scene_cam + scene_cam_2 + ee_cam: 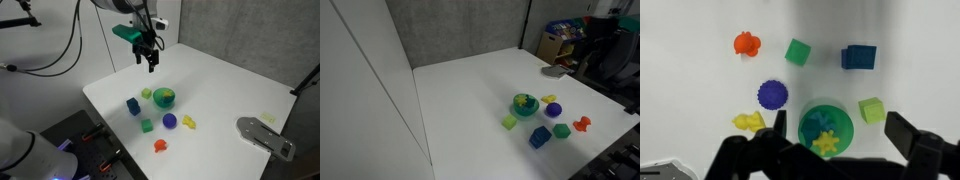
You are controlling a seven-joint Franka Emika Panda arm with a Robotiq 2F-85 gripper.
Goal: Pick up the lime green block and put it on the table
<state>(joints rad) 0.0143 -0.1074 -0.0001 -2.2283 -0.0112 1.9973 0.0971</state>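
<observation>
Lime green block (872, 110) sits flat on the table (700, 90) in the wrist view, just beside the bowl (825, 122) at its 2 o'clock. It looks near-cubic, so no long axis shows, and its edges are turned slightly off the frame's. Left to right around the bowl lie an orange piece (746, 43) at 10 o'clock, a yellow piece (749, 122) at 9, a purple ball (773, 95), a green cube (798, 51) at 11 and a blue block (859, 57) at 1. The gripper (835, 150) is spread wide with nothing between its fingers, and it hides the bowl's lower rim. The pieces inside the bowl are hard to make out. In an exterior view the gripper (150, 62) hangs above the table, apart from the toys.
</observation>
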